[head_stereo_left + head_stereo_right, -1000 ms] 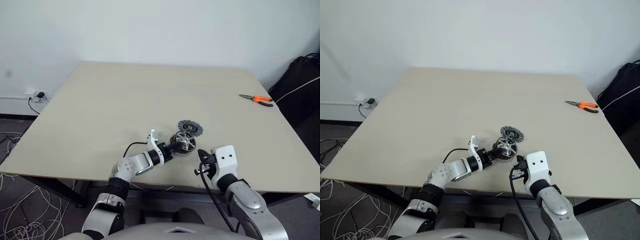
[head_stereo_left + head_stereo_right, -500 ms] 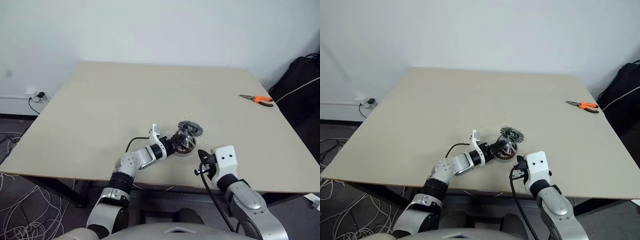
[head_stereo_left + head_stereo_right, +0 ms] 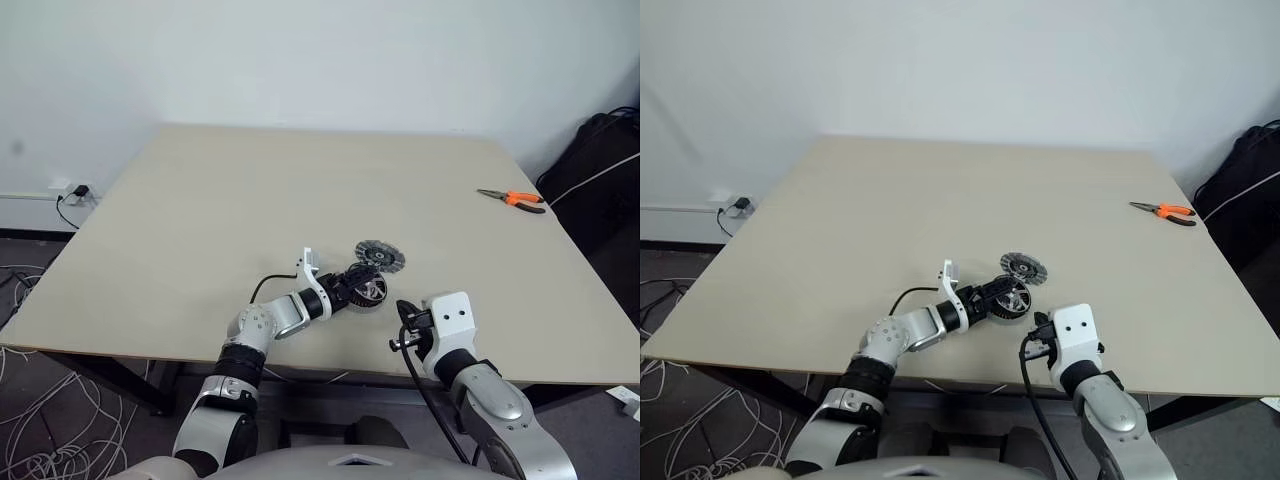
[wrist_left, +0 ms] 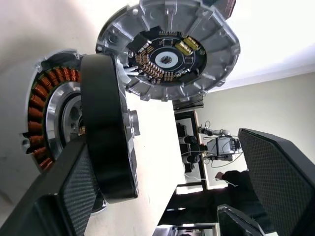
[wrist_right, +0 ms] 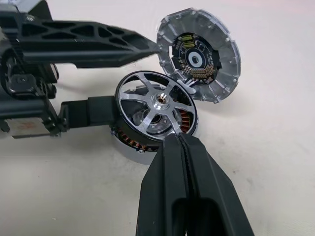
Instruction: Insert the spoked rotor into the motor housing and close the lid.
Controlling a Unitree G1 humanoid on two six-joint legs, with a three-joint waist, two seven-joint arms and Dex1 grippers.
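We see left gripper (image 5: 106,73) open around spoked rotor (image 5: 156,105) atop motor housing (image 5: 140,142); lid (image 5: 199,61) beside; right gripper (image 5: 184,147) shut, empty.

We see a big tan table (image 3: 250,200). Near its front edge our left gripper (image 3: 352,287) reaches to the spoked rotor (image 3: 371,289), which sits on the motor housing (image 3: 364,298). The round grey lid (image 3: 380,255) lies flat just behind them. Our right gripper (image 3: 402,325) hangs nearby. Orange pliers (image 3: 513,199) lie far off to the right.
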